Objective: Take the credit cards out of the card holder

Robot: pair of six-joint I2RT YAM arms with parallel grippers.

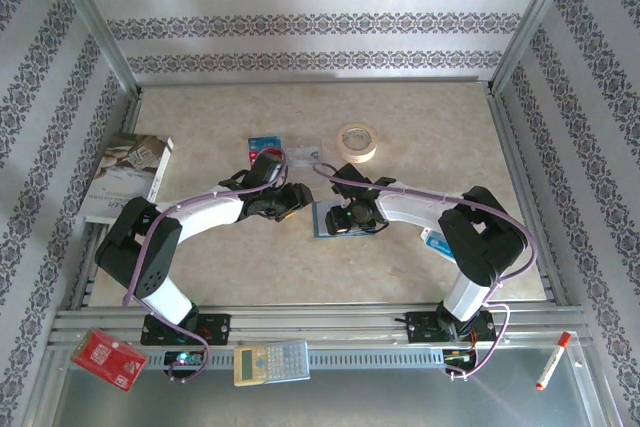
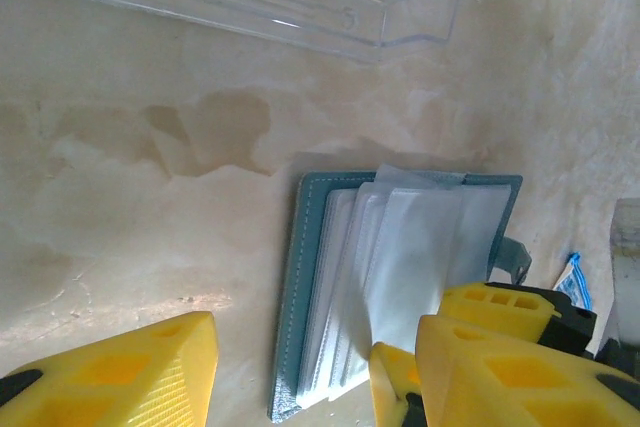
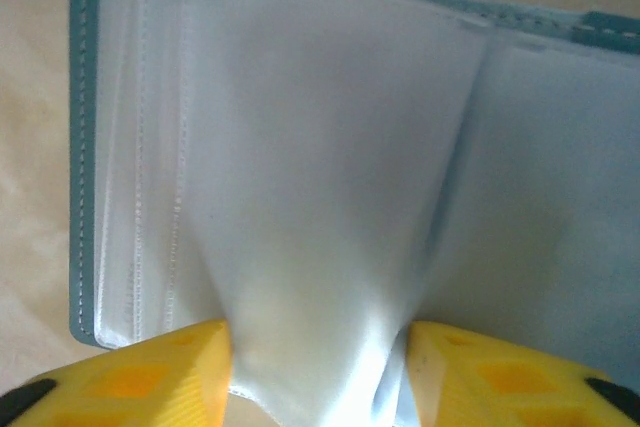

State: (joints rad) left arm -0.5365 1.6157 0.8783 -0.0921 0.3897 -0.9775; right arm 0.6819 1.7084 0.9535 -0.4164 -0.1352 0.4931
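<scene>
Right wrist view: the dusty teal-blue folding card holder (image 3: 80,147) lies open on the beige tabletop (image 3: 30,67). The right gripper (image 3: 320,347) jaws pinch one limp clear plastic sleeve (image 3: 320,147). The left gripper (image 2: 300,352) jaws are spread and empty. The holder looks light and slippery, so pin its stiffer cover.

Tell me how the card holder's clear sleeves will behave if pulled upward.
Probably floppy: the clear sleeves buckle and funnel into a narrow bunch. Likely light and slick, being thin glossy film. The card holder may well lift or slide with them, since they seem stitched into its teal cover.
</scene>
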